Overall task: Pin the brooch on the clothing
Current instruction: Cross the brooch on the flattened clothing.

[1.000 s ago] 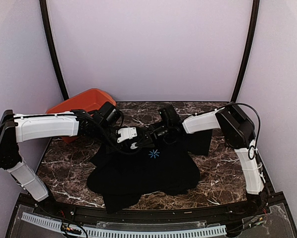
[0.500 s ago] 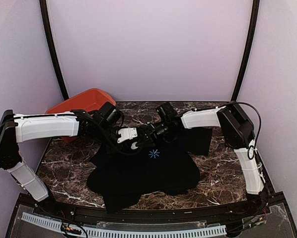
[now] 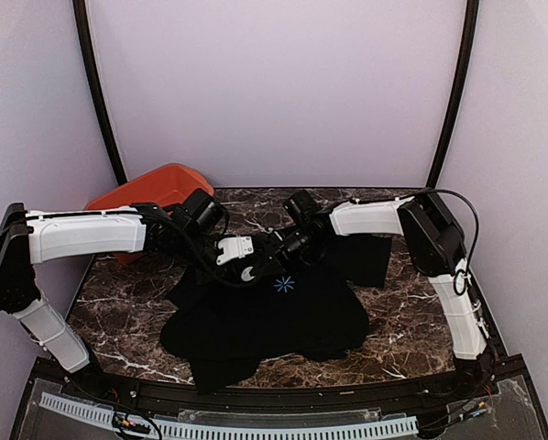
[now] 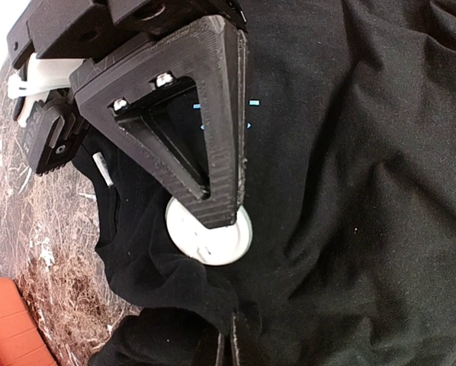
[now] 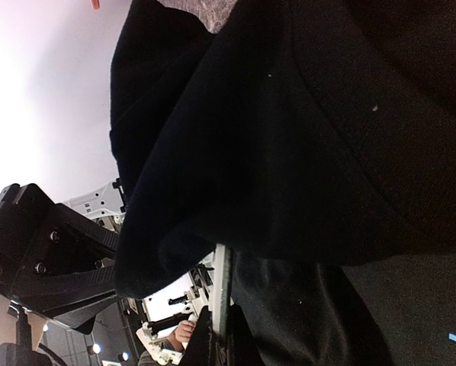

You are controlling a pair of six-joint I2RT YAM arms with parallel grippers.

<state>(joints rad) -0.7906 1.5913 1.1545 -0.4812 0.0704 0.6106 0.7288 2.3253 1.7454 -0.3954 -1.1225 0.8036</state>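
Brooch [image 4: 213,244] lies pale face up on a fold of the shirt [image 3: 274,321], just left of the print [image 3: 284,284]. The upper finger [image 4: 216,137] of my left gripper [image 3: 247,268] has its tip over the brooch; the jaws are all but closed. Right gripper [image 3: 289,249] sits just beside, under lifted cloth, closed too. Judgement: brooch positioned on fabric, fastening unconfirmed. Left to do: pin through, verify hold, let go.
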